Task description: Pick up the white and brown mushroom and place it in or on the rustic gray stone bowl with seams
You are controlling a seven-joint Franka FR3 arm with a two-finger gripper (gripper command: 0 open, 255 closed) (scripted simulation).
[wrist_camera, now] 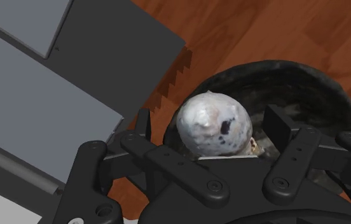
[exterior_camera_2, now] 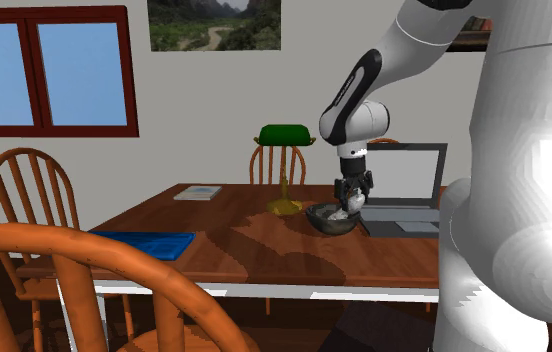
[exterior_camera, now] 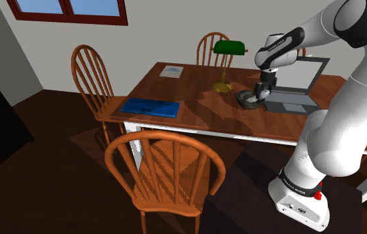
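The white mushroom with brown flecks sits between my gripper's two black fingers, which stand apart with a small gap on each side of it. It is over the inside of the dark grey stone bowl, close to the rim nearest the laptop. In the shoulder view my gripper points down into the bowl on the wooden table. The second exterior view has my gripper low over the bowl, and a white patch of the mushroom inside it.
A grey open laptop stands right beside the bowl, and a green desk lamp rises just behind it. On the table lie a blue book and a white booklet. Wooden chairs ring the table.
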